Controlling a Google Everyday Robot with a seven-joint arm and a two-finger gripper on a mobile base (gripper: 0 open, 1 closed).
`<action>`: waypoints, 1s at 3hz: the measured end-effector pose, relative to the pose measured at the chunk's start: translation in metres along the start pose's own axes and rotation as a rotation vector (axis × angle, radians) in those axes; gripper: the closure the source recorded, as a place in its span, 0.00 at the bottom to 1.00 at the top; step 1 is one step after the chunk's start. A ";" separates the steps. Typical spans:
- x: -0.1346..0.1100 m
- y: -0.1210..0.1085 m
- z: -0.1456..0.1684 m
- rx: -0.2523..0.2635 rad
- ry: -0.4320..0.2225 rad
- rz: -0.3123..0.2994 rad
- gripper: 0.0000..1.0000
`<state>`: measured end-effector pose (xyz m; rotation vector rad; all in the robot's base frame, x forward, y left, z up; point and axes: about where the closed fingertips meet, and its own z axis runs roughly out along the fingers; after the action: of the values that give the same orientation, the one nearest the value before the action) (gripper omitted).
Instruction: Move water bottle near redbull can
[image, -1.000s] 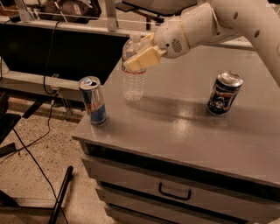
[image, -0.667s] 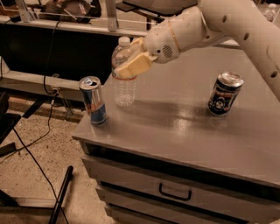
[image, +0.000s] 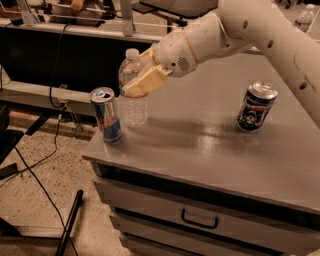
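The water bottle (image: 134, 102) is clear ribbed plastic with a white cap and stands upright near the left edge of the grey cabinet top (image: 200, 145). My gripper (image: 142, 80) is opening around its upper body, and the tan fingers (image: 145, 84) cover the label band. The redbull can (image: 106, 115), slim and blue-and-silver with a silver top, stands at the front left corner, just left of the bottle with a small gap between them.
A wider dark navy can (image: 256, 106) with white graphics stands at the right. Another bottle (image: 305, 17) is at the far top right. The cabinet has drawers below (image: 200, 220). Cables and a black bar lie on the floor at left.
My gripper has carried the water bottle to the left and forward, closer to the redbull can. The cans have not moved.
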<state>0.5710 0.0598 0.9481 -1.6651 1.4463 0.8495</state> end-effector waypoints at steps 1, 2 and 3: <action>-0.001 0.000 0.002 -0.003 0.000 -0.001 0.43; -0.002 0.001 0.005 -0.009 -0.001 -0.002 0.11; -0.002 0.002 0.007 -0.013 -0.002 -0.003 0.00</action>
<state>0.5689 0.0667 0.9465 -1.6753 1.4397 0.8597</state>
